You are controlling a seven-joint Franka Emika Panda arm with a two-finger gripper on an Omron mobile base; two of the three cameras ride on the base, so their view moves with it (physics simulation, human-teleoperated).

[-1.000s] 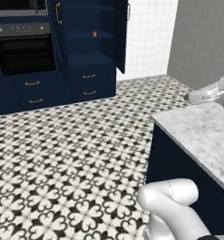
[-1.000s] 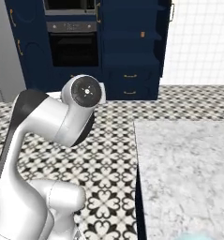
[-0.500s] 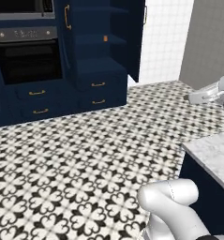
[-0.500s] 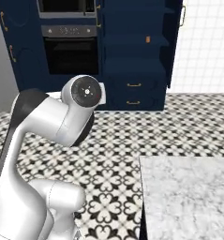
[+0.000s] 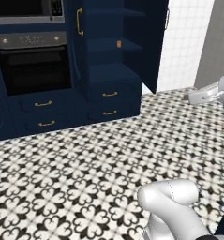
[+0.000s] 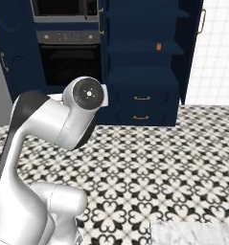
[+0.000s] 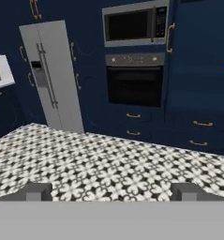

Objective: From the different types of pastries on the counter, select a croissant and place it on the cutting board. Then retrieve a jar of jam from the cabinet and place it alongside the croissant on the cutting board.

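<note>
Gripper (image 7: 111,192): jaws fully apart, holding and touching nothing, over the patterned floor (image 7: 108,164). Jar (image 5: 118,44) stands on a shelf in the open cabinet (image 5: 113,70), far across the floor.

— How many jars of jam?

— One jar of jam (image 5: 118,44), at twelve o'clock in the left base view, inside the one cabinet (image 5: 114,75).

— Ovens?

— One oven (image 5: 33,65) at ten o'clock, and one microwave (image 5: 26,8) at eleven.

— Drawers?

— Four drawers (image 5: 44,115) from nine to twelve o'clock, two under the oven and two under the cabinet shelves, each with one gold pull.

— Anything else?

— One grey fridge (image 7: 52,77) at ten o'clock in the hand view, and one marble counter (image 6: 192,233) corner at five o'clock in the right base view.
</note>
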